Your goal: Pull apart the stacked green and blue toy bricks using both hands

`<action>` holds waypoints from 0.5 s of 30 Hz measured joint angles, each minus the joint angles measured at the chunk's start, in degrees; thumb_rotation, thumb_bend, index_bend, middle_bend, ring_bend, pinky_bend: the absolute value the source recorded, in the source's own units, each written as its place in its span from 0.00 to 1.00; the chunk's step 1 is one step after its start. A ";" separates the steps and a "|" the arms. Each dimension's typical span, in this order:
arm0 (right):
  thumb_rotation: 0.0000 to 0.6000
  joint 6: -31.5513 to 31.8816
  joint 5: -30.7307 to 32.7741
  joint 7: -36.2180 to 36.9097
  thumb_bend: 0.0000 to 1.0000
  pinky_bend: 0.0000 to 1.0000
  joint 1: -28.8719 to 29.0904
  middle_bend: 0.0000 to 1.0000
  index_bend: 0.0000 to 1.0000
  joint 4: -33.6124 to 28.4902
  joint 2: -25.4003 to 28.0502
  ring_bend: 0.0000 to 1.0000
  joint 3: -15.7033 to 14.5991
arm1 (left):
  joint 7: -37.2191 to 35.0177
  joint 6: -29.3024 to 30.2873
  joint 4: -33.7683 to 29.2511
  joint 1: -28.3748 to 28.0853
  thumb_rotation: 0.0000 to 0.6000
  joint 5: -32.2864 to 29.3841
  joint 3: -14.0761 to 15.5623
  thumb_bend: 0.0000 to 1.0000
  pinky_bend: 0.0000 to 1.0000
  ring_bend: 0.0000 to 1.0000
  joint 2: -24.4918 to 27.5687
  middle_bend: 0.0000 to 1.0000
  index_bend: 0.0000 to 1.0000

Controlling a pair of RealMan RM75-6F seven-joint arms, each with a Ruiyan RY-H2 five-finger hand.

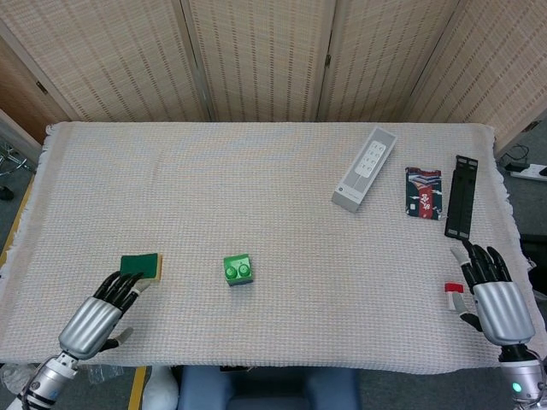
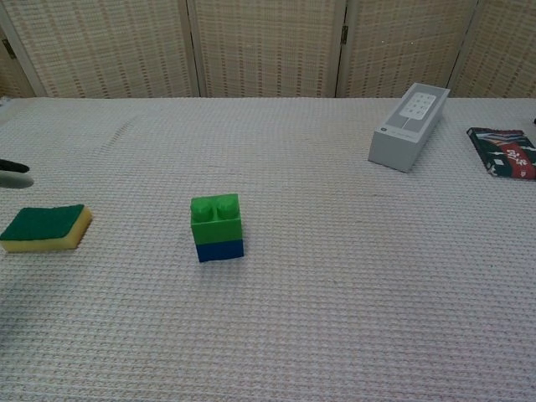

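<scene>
The green brick (image 2: 216,219) sits stacked on the blue brick (image 2: 220,249) near the middle of the table; from above only its green top (image 1: 238,270) shows. My left hand (image 1: 98,314) hovers at the front left, fingers apart and empty, its tips just over the near edge of a sponge. A dark fingertip (image 2: 12,167) pokes in at the left edge of the chest view. My right hand (image 1: 491,296) hovers at the front right corner, fingers spread, holding nothing. Both hands are well clear of the bricks.
A green-and-yellow sponge (image 1: 140,265) lies left of the bricks. A grey remote box (image 1: 365,168), a dark printed packet (image 1: 423,192) and a black strip (image 1: 461,196) lie at the back right. A small red-and-white item (image 1: 452,293) sits beside my right hand.
</scene>
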 measured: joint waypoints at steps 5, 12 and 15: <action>1.00 -1.69 0.24 -1.17 0.51 0.00 0.73 0.00 0.00 0.06 -0.64 0.00 -0.15 | -2.33 -5.64 -1.77 -7.17 1.00 4.94 -0.15 0.34 0.00 0.00 0.21 0.13 0.02; 1.00 -3.64 1.71 -3.48 0.51 0.00 1.53 0.00 0.00 0.07 -1.74 0.00 0.06 | -3.33 -11.54 -1.11 -15.14 1.00 6.02 -3.35 0.36 0.00 0.00 -2.75 0.14 0.00; 1.00 -3.96 2.01 -4.10 0.51 0.00 1.73 0.00 0.00 -0.01 -2.07 0.00 0.09 | -4.24 -14.05 1.24 -18.16 1.00 5.22 -4.99 0.36 0.00 0.00 -4.90 0.14 0.01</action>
